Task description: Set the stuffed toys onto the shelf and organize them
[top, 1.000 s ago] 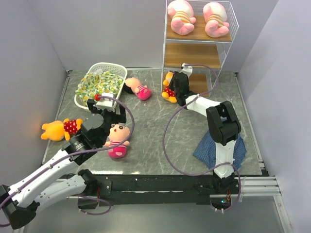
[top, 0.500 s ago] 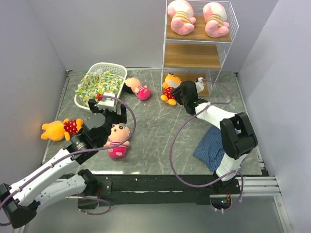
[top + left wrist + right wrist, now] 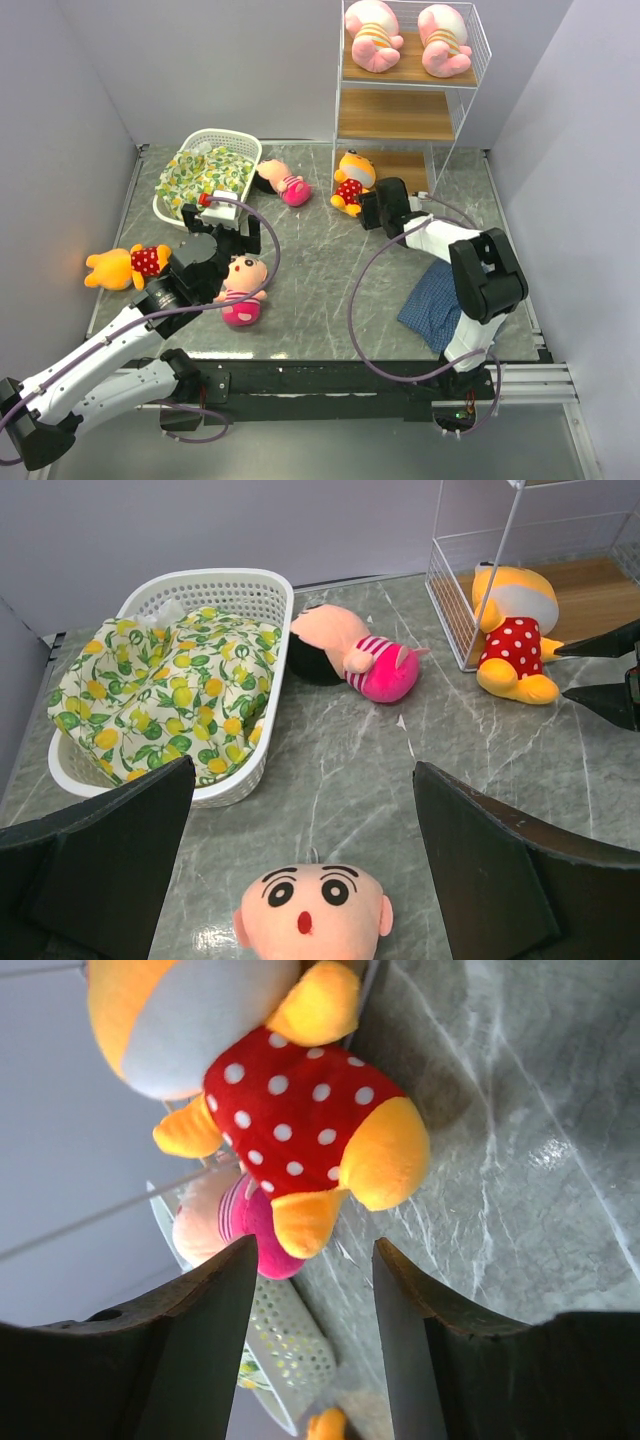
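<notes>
Softness and low weight are to be expected of all six toys. They are plush that gives under a pinch, cannot be broken, and is likely to sag or roll if taken by a limb or by the round head. The stuffed trunk is judged the best place for a hold, with the fingers closed well in.

Nearest, at the lower right of the top view, a blue plaid cloth point(image 3: 435, 305) is spread on the bench point(image 3: 310, 260). At lower centre-left a doll point(image 3: 243, 290) lies face up. The left end effector point(image 3: 303, 780) is poised over its head, spread fully wide with nothing in it. At the left edge a bear point(image 3: 125, 265) in a red spotted shirt lies alone on the bench.

Farther in, the right end effector point(image 3: 315, 1250) is seen parted, with nothing between its fingers. A second bear point(image 3: 300, 1110) sits just beyond the tips, propped in the lower left corner of the shelf point(image 3: 395, 112). It seems to be on the bottom board rather than on the bench. A second doll point(image 3: 283, 182) lies to its left, just beside a white lattice basket point(image 3: 240, 140). The basket is filled by a green-yellow cloth point(image 3: 205, 175), and no toy can be seen in it.

On the shelf, at upper right, the top board is seen to carry toys: two piglets point(image 3: 373, 35) laid side by side.
</notes>
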